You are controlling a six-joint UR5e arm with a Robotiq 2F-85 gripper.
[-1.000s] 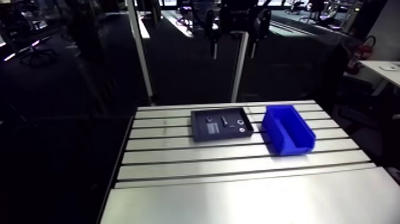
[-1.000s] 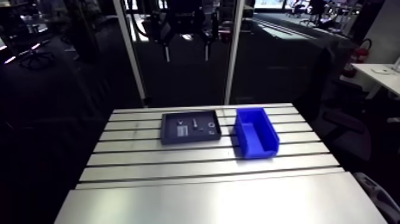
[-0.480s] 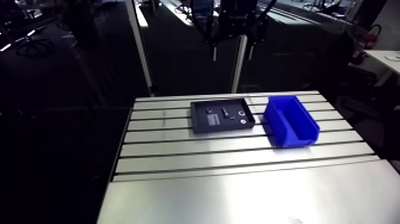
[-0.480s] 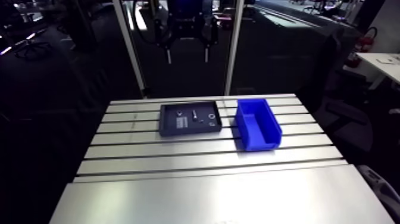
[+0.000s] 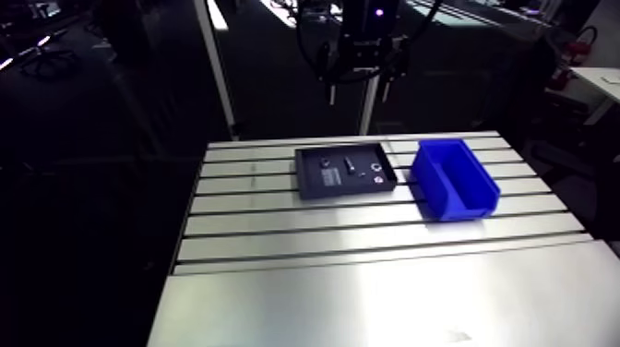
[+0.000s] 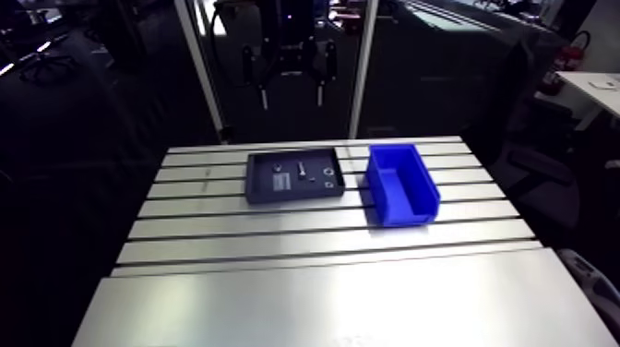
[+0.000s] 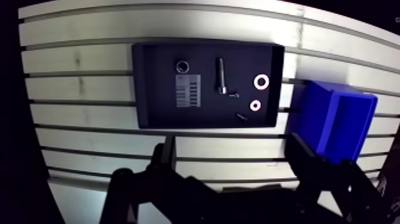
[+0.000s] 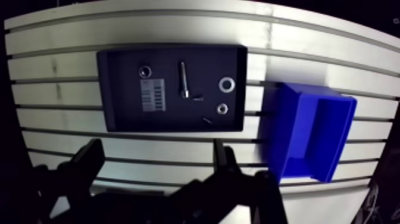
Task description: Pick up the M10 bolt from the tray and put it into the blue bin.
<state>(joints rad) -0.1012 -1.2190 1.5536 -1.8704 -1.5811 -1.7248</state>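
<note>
A dark tray [image 7: 153, 89] lies on the slotted table, ahead of my gripper [image 7: 234, 156] in the wrist view. In the tray lies a long silver bolt [image 7: 221, 75], with a nut [image 7: 181, 65], a barcode label [image 7: 187, 90] and two washers [image 7: 261, 81] around it. The blue bin [image 7: 336, 122] stands right beside the tray and holds nothing that I can see. My gripper is open, nothing between its fingers [image 7: 168, 154]. In the arm view the gripper [image 5: 360, 89] hangs high above the table's far edge, behind the tray [image 5: 309, 180] and the blue bin [image 5: 454, 178].
The aluminium table [image 5: 369, 277] stretches wide and bare toward the near side, with long slots running across it. A small screw [image 7: 241, 117] lies in the tray near one washer. A vertical post [image 5: 371, 92] stands behind the table.
The whole arm view has shifted, so the camera moved. My gripper hangs a little lower in it than earlier. Tray, parts and bin lie as before.
</note>
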